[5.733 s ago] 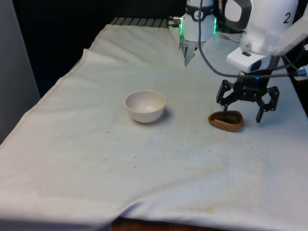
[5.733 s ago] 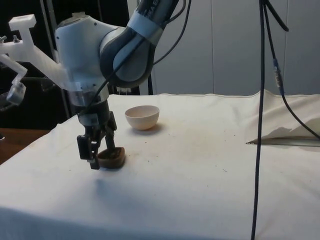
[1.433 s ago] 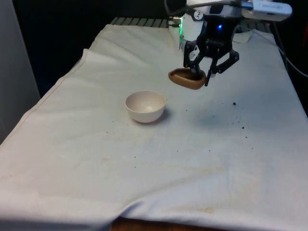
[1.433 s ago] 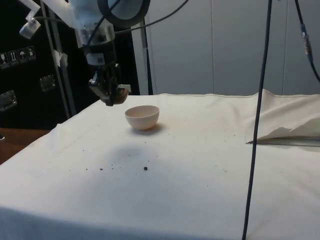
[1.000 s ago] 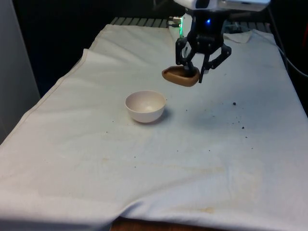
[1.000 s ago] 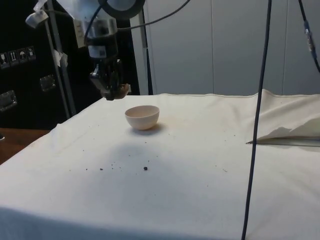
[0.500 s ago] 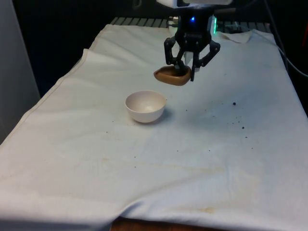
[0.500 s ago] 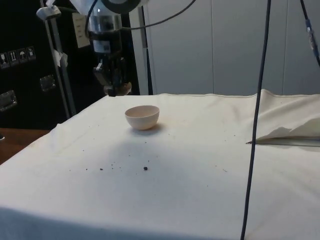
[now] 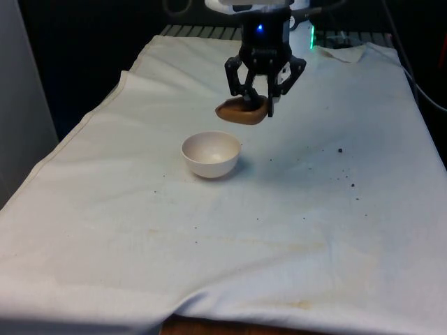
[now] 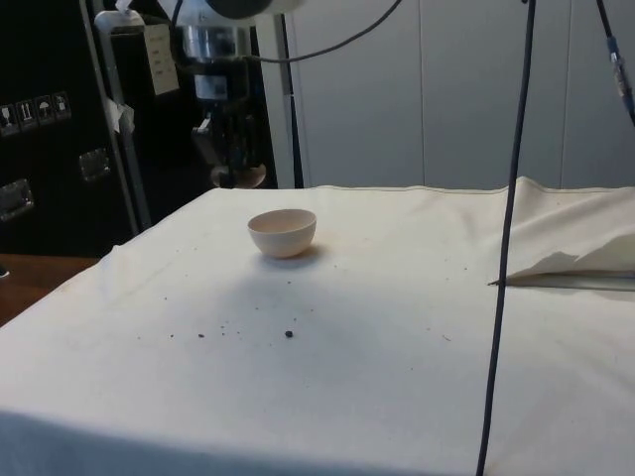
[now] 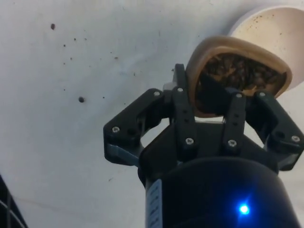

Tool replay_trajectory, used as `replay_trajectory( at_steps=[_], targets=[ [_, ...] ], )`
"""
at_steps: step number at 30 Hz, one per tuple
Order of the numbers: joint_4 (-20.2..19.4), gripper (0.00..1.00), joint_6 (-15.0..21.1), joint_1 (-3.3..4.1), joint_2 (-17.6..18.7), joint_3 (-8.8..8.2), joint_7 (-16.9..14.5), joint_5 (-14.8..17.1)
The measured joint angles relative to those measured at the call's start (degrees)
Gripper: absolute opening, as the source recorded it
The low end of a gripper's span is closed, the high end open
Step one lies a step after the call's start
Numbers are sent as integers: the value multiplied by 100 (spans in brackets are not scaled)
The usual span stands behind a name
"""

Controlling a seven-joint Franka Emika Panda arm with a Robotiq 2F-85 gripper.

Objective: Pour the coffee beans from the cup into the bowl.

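Note:
My gripper [image 9: 253, 105] is shut on the rim of a brown cup [image 9: 239, 112] and holds it in the air, above and just beside the white bowl [image 9: 211, 154], toward the front view's right. The wrist view shows the cup [image 11: 236, 71] full of dark coffee beans [image 11: 240, 71], with my gripper [image 11: 209, 102] pinching its wall and the bowl [image 11: 280, 33] partly under the cup. In the side view the cup [image 10: 244, 178] hangs from my gripper [image 10: 230, 174] over the table, higher than the bowl [image 10: 283, 232] and to its left.
A few spilled beans [image 9: 340, 150] lie on the white cloth toward the front view's right; the spilled beans [image 10: 289, 334] also dot the near cloth in the side view. A black cable [image 10: 506, 228] hangs down in front of the side camera.
My gripper has carried the cup toward the front view's left and slightly higher, closing in on the bowl. My gripper was open at the cup before and has since closed on its rim.

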Motion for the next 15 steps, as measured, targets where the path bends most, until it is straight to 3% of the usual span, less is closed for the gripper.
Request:
replay_trajectory(
  at_steps=[15],
  targets=[
    [-52, 5, -92, -6, -23, -292, -728, 854]
  ],
)
